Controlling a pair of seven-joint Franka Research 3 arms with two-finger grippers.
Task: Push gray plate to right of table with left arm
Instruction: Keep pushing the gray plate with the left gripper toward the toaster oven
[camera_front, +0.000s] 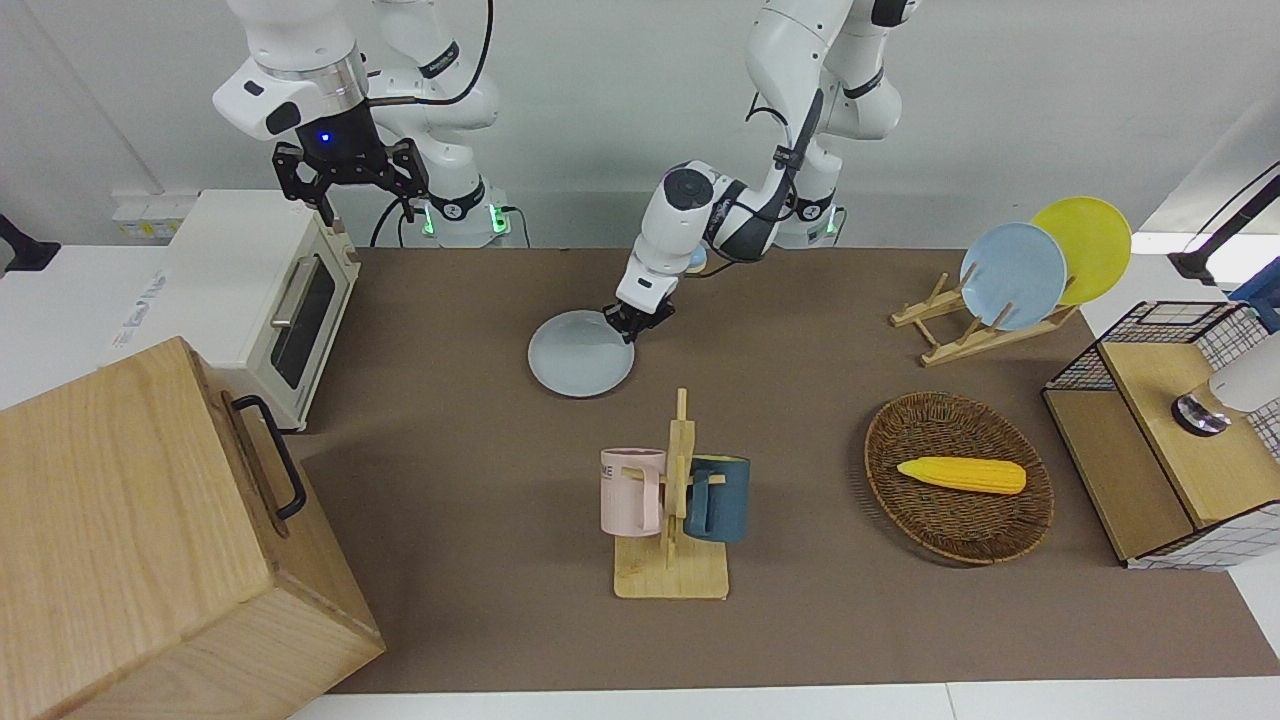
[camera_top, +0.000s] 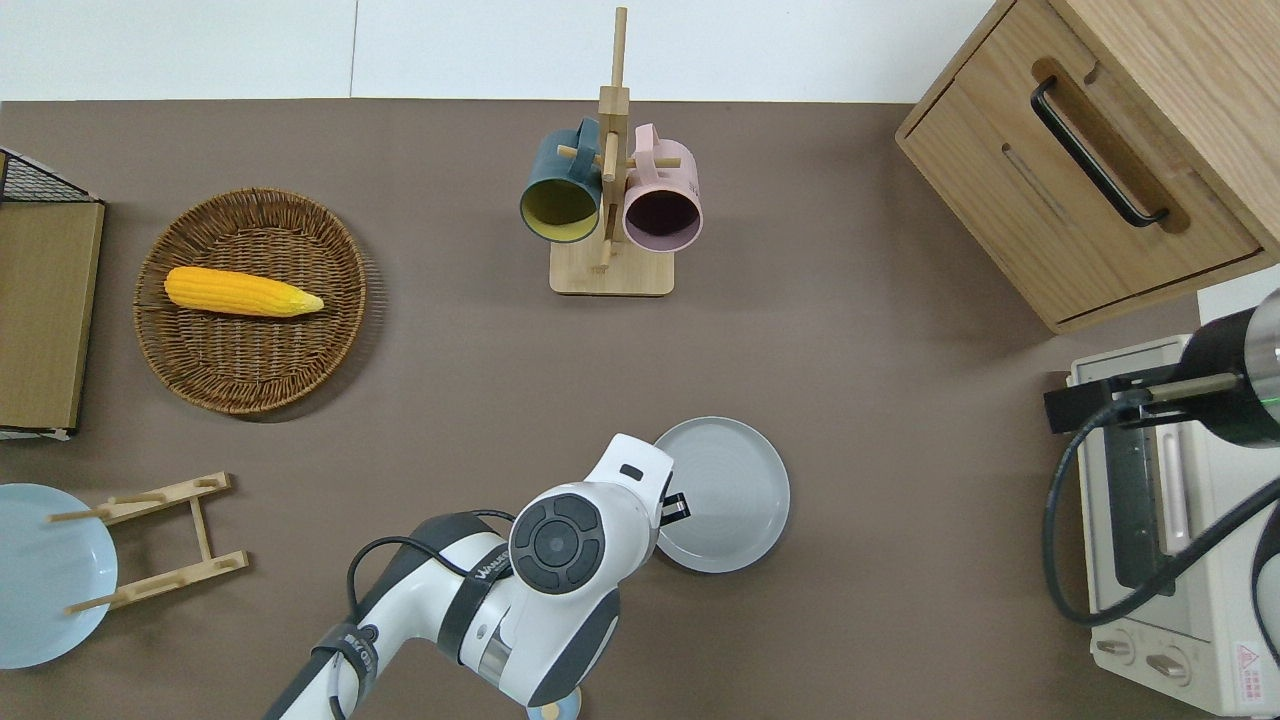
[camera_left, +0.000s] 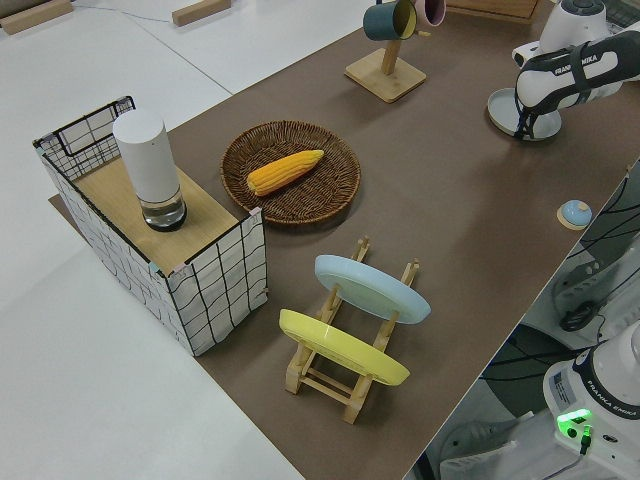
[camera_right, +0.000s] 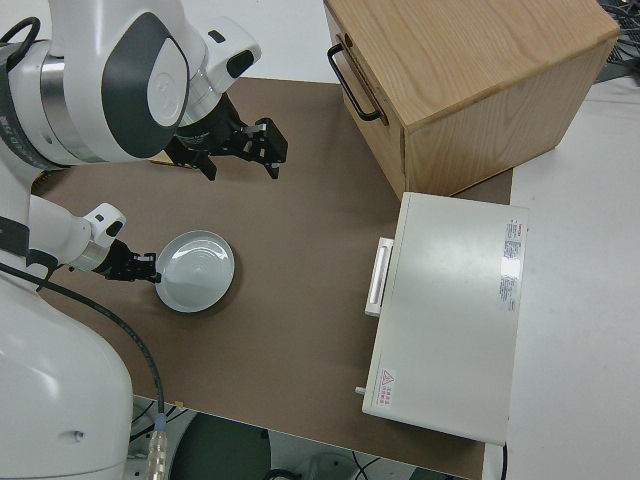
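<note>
- Front view: the gray plate (camera_front: 575, 355) lay flat on the desk (camera_front: 450, 450), nearer to the robots than the mug rack (camera_front: 675, 500) and a little toward the right arm's end from it.
- The left end effector (camera_front: 628, 327) was down at the plate's rim, on the edge facing the left arm's end. Whether it was spread or pressed together could not be told.
- The right arm was parked, its end effector (camera_front: 368, 205) spread.
- Overhead view: the push appeared to be under way. A good portion of bare desk separated the plate (camera_top: 730, 495) from the toaster oven (camera_top: 1150, 520) at the right arm's end.
- Recommended procedure: keep contact low on the rim. Direct the push through the plate's centre so that it slides without spinning off the tip. Advance steadily and halt short of the toaster oven.
- The white wrist covered part of the rim and most of the left end effector (camera_top: 676, 508), so the exact contact point was not visible.
- Left side view: the plate (camera_left: 505, 108) was small, near the frame's upper corner and partly masked by the arm. Contact could not be confirmed.
- Right side view: the left end effector (camera_right: 140, 270) met the plate (camera_right: 198, 272) at its rim. The mug rack was almost wholly hidden behind the right arm.
</note>
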